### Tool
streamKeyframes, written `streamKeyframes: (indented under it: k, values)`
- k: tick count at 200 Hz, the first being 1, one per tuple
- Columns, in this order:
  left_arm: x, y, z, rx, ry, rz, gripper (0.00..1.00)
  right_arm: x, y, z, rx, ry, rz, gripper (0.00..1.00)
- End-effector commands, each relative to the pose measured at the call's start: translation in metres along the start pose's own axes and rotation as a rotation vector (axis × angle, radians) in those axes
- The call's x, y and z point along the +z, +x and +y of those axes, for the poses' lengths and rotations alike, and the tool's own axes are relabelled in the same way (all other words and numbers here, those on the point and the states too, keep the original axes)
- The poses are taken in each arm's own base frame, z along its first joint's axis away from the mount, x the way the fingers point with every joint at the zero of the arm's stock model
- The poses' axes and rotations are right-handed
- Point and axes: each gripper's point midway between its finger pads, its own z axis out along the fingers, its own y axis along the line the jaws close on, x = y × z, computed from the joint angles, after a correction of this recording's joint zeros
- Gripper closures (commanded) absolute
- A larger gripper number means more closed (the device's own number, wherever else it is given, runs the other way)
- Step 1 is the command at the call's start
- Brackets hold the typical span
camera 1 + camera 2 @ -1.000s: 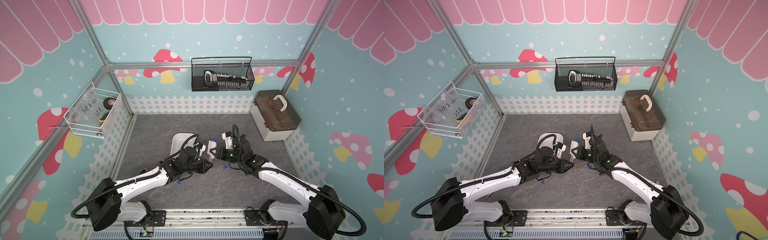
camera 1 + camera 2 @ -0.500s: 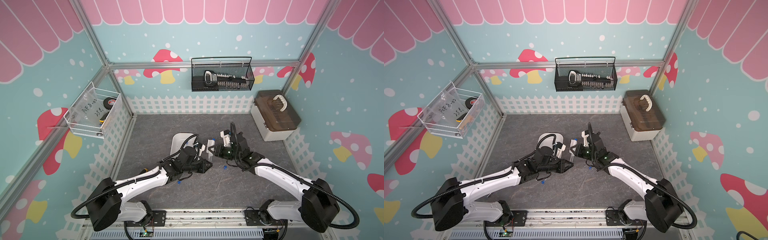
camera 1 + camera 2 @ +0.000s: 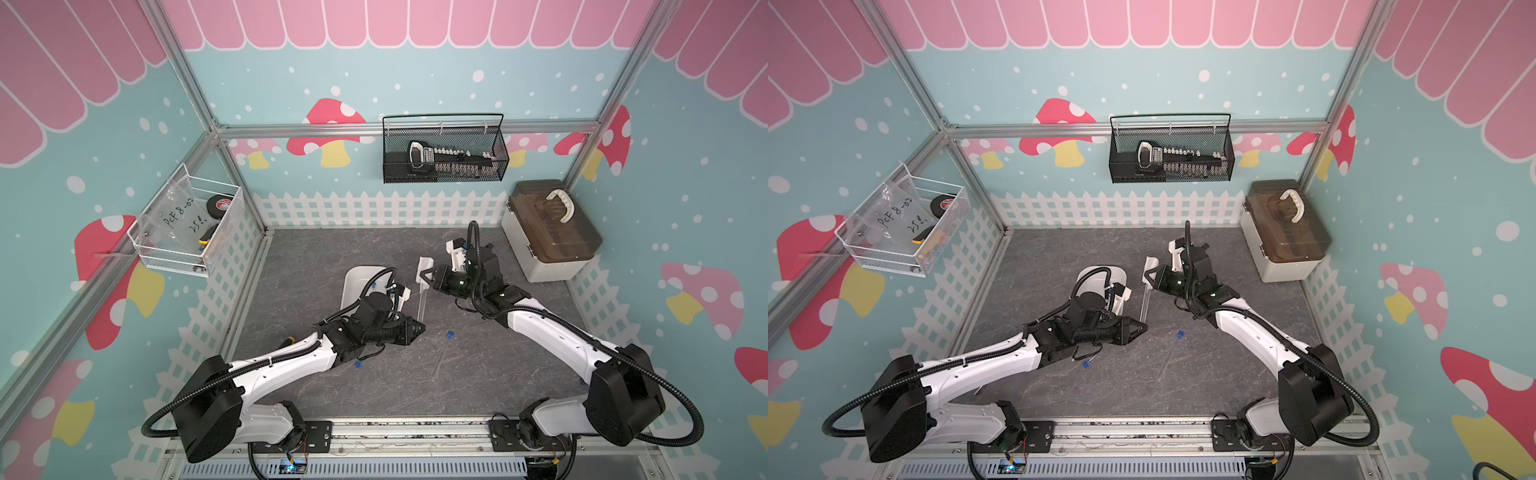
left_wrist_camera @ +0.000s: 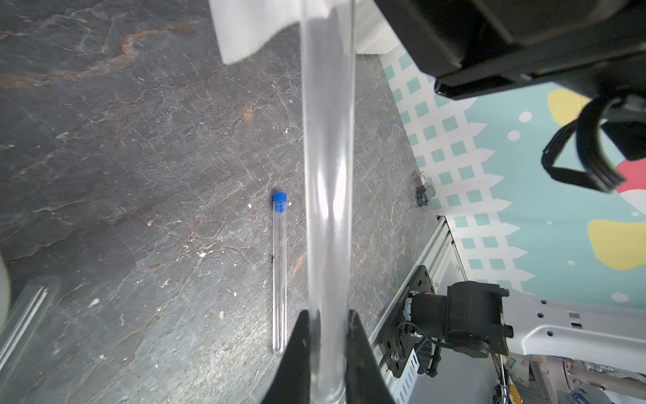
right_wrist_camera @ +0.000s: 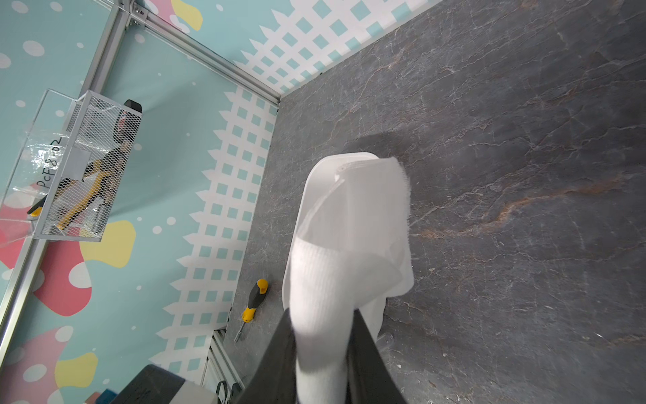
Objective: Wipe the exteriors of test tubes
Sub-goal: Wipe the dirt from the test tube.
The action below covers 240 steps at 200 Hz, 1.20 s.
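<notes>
- Spreading across the enclosure floor, a dark grey, marble-veined surface [image 3: 324,257] is edged by a white picket-fence strip [image 3: 374,210] below teal walls [image 3: 415,62] printed with pink mushrooms.
- An aluminium frame [image 3: 540,126] carries a black mesh basket [image 3: 444,166] on the back wall, and a white wire basket [image 3: 187,232] hangs on the left wall.
- A box [image 3: 552,237] with a brown lid stands in the far right corner.
- A white tray [image 3: 353,286] lies near the middle, partly hidden by the left arm.
- The left gripper [image 4: 328,335] has its jaws closed on the lower end of one test tube [image 4: 328,157], held up off the surface.
- The right gripper [image 5: 323,314] pinches a white cloth [image 5: 349,245] in its jaws, at that tube's upper end.
- Another capped tube [image 3: 441,354] lies loose on the surface between the arms.
- A yellow-handled screwdriver [image 5: 255,297] lies by the fence.
</notes>
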Motion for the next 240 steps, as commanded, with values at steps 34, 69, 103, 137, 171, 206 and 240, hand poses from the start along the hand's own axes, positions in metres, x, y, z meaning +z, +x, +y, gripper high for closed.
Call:
streamKeyframes:
  k: [34,69,103,137,171,206,240]
  values:
    - [-0.005,-0.003,-0.003,0.001,0.012,-0.016,0.89,-0.007,-0.003,0.015,-0.011,-0.057,0.002,0.78]
    - [-0.005,-0.005,-0.002,0.002,0.006,-0.024,0.89,-0.007,0.041,0.013,0.000,-0.052,0.084,0.76]
    - [-0.004,-0.005,-0.001,0.001,0.002,-0.022,0.89,-0.013,0.085,0.006,0.024,-0.023,0.134,0.76]
    - [-0.003,-0.004,0.001,-0.003,0.000,-0.016,0.89,-0.017,0.092,-0.004,0.036,0.001,0.111,0.76]
    - [-0.004,-0.001,0.002,-0.008,0.001,-0.010,0.89,-0.010,0.057,-0.001,0.013,0.003,0.060,0.77]
    - [-0.006,0.000,0.002,-0.010,0.004,-0.010,0.89,-0.002,0.010,0.006,-0.021,-0.009,-0.003,0.77]
    - [-0.009,-0.001,0.002,-0.008,0.000,-0.021,0.89,0.004,0.004,0.015,-0.027,-0.041,0.015,0.77]
